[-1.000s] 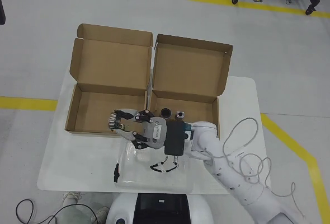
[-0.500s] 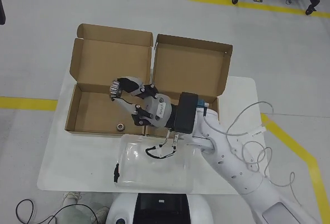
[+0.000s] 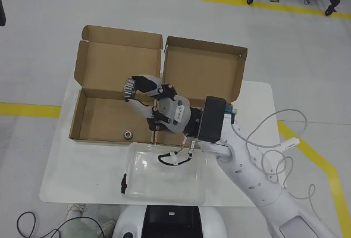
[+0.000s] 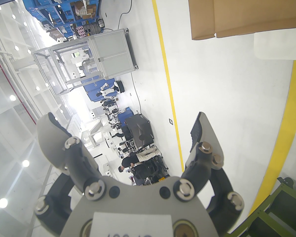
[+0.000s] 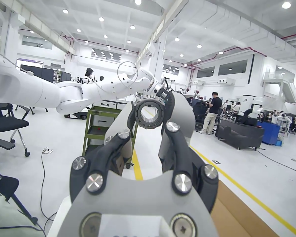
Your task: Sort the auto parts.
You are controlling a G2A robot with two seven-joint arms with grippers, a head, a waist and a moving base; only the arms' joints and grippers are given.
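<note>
The roller bearing (image 3: 128, 90) is pinched between the fingers of the right gripper (image 3: 135, 89), above the far edge of the left cardboard box (image 3: 83, 122). At 6 o'clock from it, a small metal ring (image 3: 127, 134) lies on that box's floor. The right cardboard box (image 3: 223, 113) stands at 3 o'clock. The left gripper (image 4: 124, 124) has its fingers spread, with nothing between them.

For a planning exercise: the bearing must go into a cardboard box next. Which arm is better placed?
Right. The right tool grips the bearing over the left box; the left tool is open, holding nothing.
</note>
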